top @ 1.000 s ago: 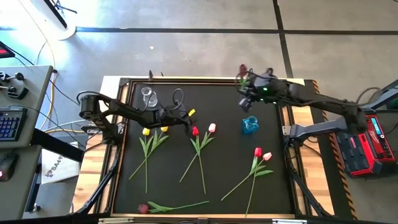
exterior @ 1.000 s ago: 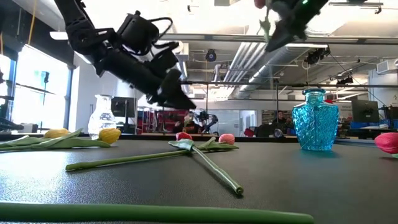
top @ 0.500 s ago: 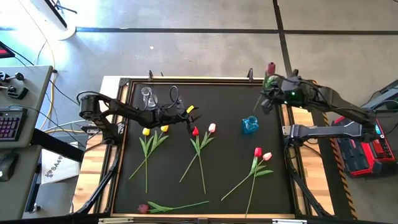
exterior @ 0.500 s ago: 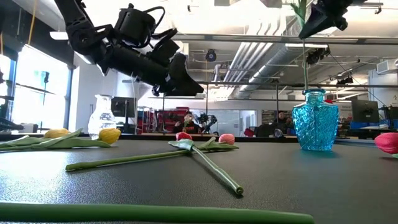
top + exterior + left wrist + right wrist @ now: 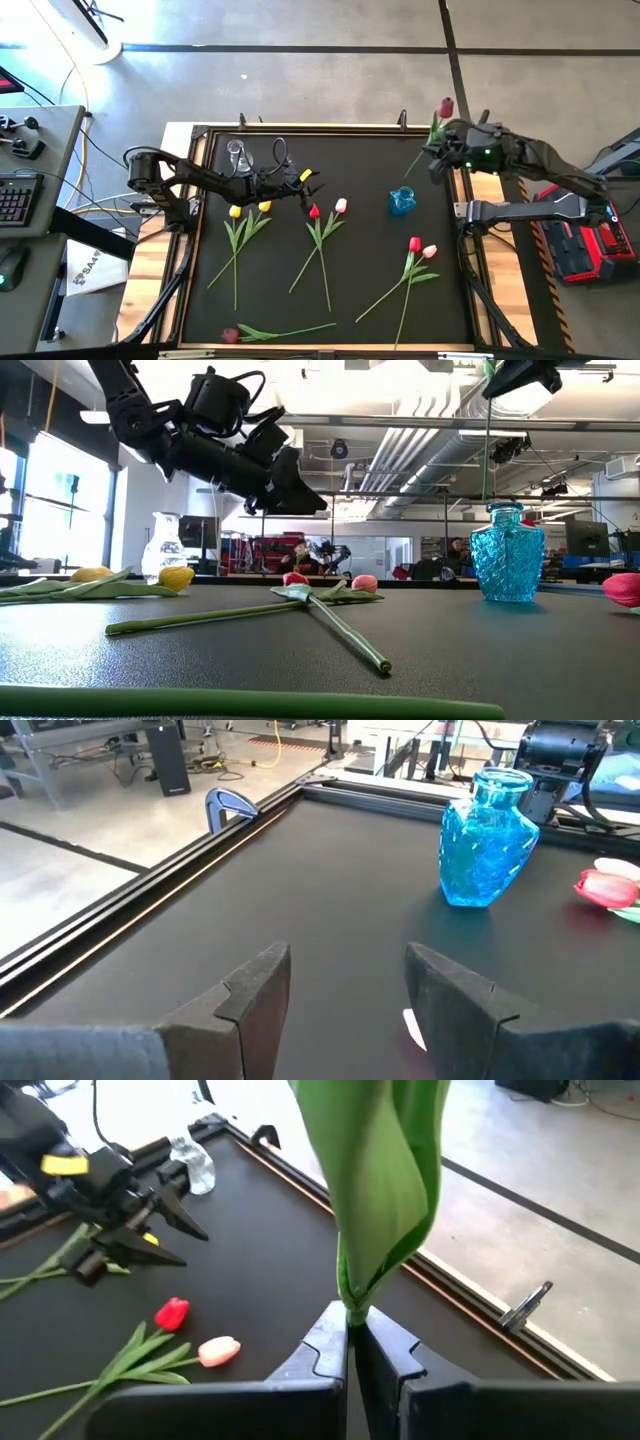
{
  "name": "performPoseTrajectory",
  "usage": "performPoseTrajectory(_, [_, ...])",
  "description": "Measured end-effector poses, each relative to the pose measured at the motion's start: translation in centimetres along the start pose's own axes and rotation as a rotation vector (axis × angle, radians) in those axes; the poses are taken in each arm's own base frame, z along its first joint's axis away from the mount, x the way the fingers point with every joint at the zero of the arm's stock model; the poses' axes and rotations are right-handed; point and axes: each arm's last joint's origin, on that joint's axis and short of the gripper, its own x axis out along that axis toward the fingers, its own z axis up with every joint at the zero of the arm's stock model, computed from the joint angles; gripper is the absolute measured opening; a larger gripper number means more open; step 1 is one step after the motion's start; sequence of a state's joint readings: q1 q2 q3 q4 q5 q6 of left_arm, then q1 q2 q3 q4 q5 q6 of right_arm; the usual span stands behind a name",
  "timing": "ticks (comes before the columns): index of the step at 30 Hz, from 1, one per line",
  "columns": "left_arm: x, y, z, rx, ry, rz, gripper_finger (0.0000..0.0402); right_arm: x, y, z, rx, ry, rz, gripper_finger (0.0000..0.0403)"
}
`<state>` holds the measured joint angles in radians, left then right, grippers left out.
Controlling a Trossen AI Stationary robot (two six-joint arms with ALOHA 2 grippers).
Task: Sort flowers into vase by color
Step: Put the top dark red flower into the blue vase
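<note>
High view: the black counter (image 5: pixel 350 240) fills the middle of the frame, with tulips (image 5: pixel 320 240) strewn over its lower half. At upper right, the right hand (image 5: pixel 437 158) is clenched on the green stem of a dark red tulip (image 5: pixel 445 107), raised above the blue vase (image 5: pixel 401 201) right of centre. Left of centre, the left hand (image 5: pixel 305 187) hovers released, empty. A clear vase (image 5: pixel 237 155) stands upper left.

Two vases sitting on the table (image 5: pixel 455 300): one vase (image 5: pixel 237 154) rear left, other vase (image 5: pixel 401 201) right of centre; flowers (image 5: pixel 322 222) lying between and in front
</note>
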<state>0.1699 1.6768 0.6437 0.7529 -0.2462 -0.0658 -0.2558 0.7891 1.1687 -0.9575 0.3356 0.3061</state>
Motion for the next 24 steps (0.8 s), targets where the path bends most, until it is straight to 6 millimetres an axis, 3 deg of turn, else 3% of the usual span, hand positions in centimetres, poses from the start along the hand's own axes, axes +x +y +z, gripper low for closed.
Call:
performPoseTrajectory(6, [0.0, 0.0, 0.0, 0.018, 0.003, 0.0, 0.0184, -1.3, 0.0, 0.3, 0.004, 0.055, 0.104, 0.0])
performPoseTrajectory(11, [0.0, 0.0, 0.0, 0.018, 0.003, 0.0, 0.0184, -1.4, -0.2, -0.2, 0.012, 0.111, 0.079, 0.0])
performPoseTrajectory(20, [0.0, 0.0, 0.0, 0.018, 0.003, 0.0, 0.0184, 2.0, 0.3, -2.7, 0.029, 0.183, 0.045, 0.0])
performPoseTrajectory(24, [0.0, 0.0, -0.1, 0.019, 0.004, 0.0, 0.0184, 2.4, 0.4, -3.0, 0.024, 0.173, 0.045, 0.0])
